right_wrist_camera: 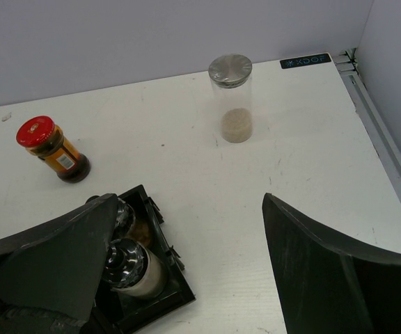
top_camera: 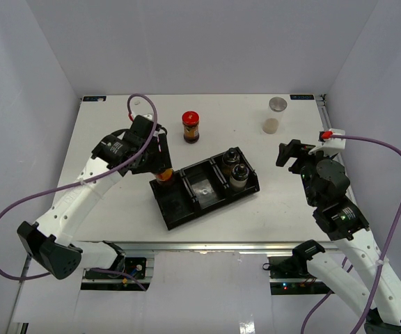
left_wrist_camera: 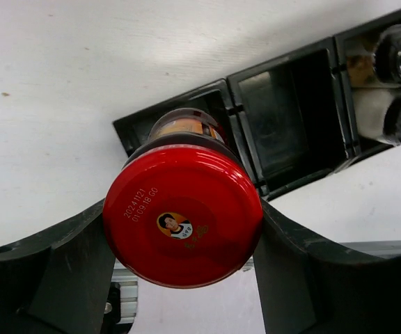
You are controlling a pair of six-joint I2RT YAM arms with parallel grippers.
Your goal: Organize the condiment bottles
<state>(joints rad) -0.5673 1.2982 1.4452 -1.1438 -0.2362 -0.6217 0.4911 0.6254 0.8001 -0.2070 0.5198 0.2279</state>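
Note:
My left gripper (top_camera: 160, 167) is shut on a red-lidded jar (top_camera: 163, 175) with dark brown contents, at the far end of the left compartment of the black tray (top_camera: 179, 209). In the left wrist view the red lid (left_wrist_camera: 183, 216) sits between my fingers (left_wrist_camera: 287, 268), with that compartment below. I cannot tell if the jar touches the tray. A second red-lidded jar (top_camera: 191, 126) stands behind the tray. A silver-lidded jar (top_camera: 276, 115) with cream contents stands at the back right. Two black-capped shakers (top_camera: 234, 167) fill the tray's right compartment. My right gripper (top_camera: 291, 153) is open and empty, right of the tray.
The tray's middle compartment (top_camera: 204, 186) holds no jar. In the right wrist view the silver-lidded jar (right_wrist_camera: 232, 97), the second red-lidded jar (right_wrist_camera: 51, 147) and the shakers (right_wrist_camera: 127, 268) show ahead of the open fingers (right_wrist_camera: 340, 271). The table's right edge rail (right_wrist_camera: 385, 146) runs close by.

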